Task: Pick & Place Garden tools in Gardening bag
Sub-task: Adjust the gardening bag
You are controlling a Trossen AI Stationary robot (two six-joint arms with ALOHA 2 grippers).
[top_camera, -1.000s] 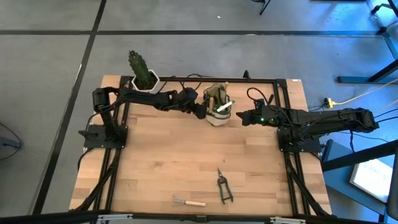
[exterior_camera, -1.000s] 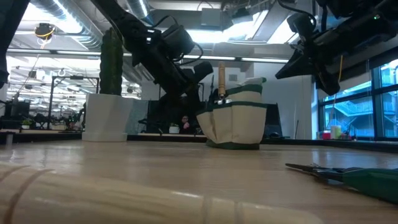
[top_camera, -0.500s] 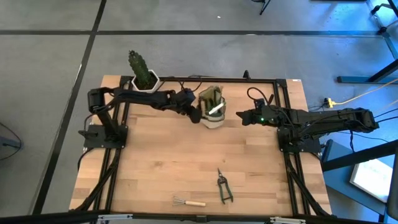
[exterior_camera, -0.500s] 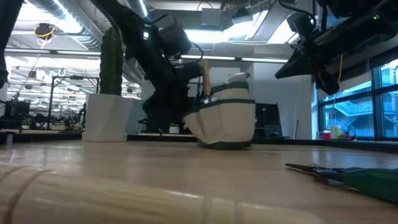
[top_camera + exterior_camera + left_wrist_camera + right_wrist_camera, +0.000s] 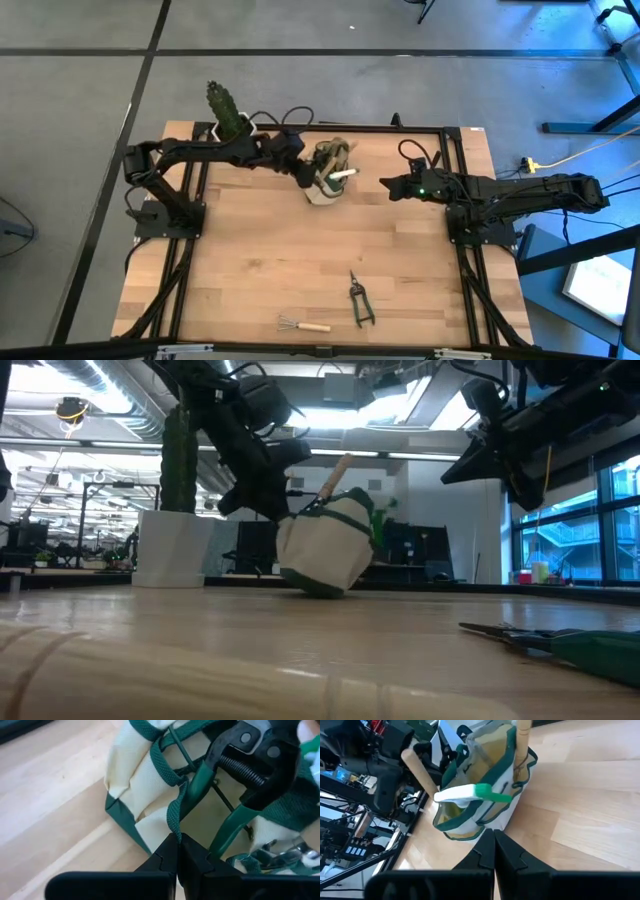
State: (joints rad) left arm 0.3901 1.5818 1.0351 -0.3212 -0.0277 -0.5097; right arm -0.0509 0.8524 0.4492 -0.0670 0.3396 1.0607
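Observation:
The gardening bag [image 5: 330, 180], cream with green trim, stands tipped near the table's far edge, resting on a low corner [image 5: 320, 590]. Wooden handles [image 5: 336, 473], green-handled shears [image 5: 225, 820] and a white-and-green tool [image 5: 470, 794] stick out of it. My left gripper [image 5: 304, 179] is shut on its strap, at the bag's left side. My right gripper [image 5: 385, 183] hovers shut to the bag's right and holds nothing. Dark shears [image 5: 359, 300] and a little wire rake [image 5: 303, 324] lie near the front edge. My left gripper pinches the bag's green loop strap [image 5: 174, 822] between its two fingertips [image 5: 167, 851]. The fingers slant down from the table's left. The strap runs taut up to the rim. The bag hangs tilted from it, with a bottom corner on the table.
A cactus in a white pot [image 5: 232, 120] stands at the far left corner, just behind my left arm. A black frame [image 5: 455, 130] rims the wooden table [image 5: 270, 260]. Bare wood lies between the bag and the tools at the front.
My left gripper has gone up and toward the table's left edge with the bag's strap. The bag has slid left along the table and tipped from upright, its left side lifted and its tools now leaning to the right. My right arm has kept still.

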